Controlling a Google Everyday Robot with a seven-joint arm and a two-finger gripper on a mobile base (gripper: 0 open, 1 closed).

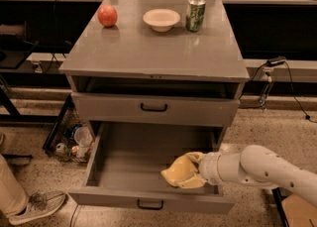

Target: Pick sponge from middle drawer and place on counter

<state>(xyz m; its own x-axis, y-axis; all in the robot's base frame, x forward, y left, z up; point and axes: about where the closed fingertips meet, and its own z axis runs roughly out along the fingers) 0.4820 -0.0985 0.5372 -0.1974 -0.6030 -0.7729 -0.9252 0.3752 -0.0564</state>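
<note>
The middle drawer (129, 164) of the grey cabinet is pulled open, below a shut drawer with a like handle. My gripper (184, 172) reaches in from the right, at the drawer's front right part. It is shut on the pale yellow sponge (173, 175), which sticks out to the left of the fingers, over the drawer floor near the front wall. The counter (148, 47) is the cabinet's flat grey top, above and behind the gripper.
On the counter's far edge stand a red apple (107, 16), a white bowl (161, 19) and a green can (195, 15). A wire basket of clutter (69, 139) sits left of the cabinet. A person's shoe (34, 206) is at the lower left.
</note>
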